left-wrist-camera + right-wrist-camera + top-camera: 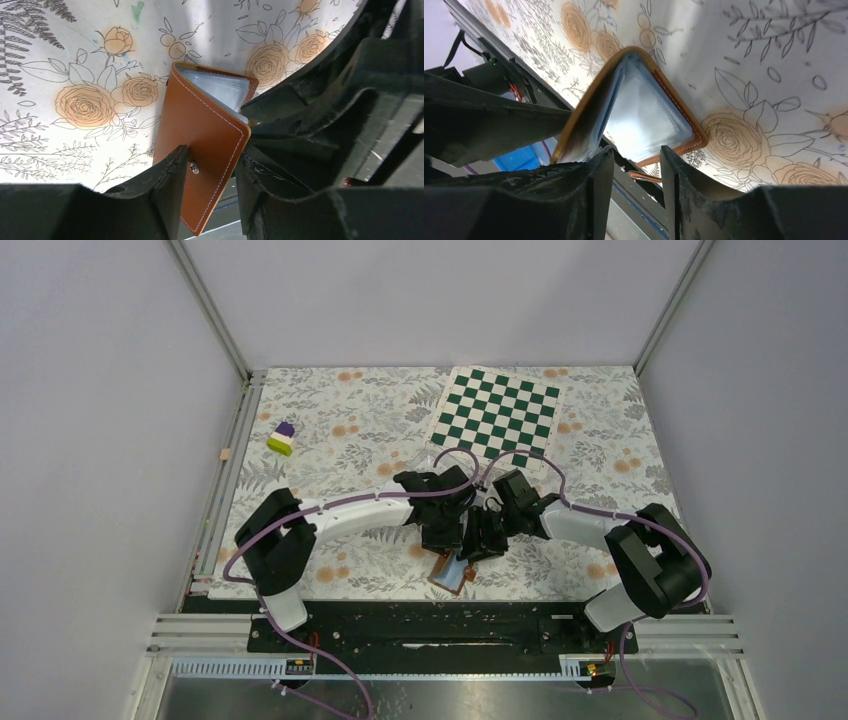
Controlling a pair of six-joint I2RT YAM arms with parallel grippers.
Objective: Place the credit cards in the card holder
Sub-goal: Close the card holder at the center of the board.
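While my left gripper clamps the brown card holder, its pale pockets gape; my right gripper's hold, I cannot tell.

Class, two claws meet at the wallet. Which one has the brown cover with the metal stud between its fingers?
The left claw: its fingers straddle the brown outer cover of the wallet, stud showing. The right claw faces the pale inner pockets instead.
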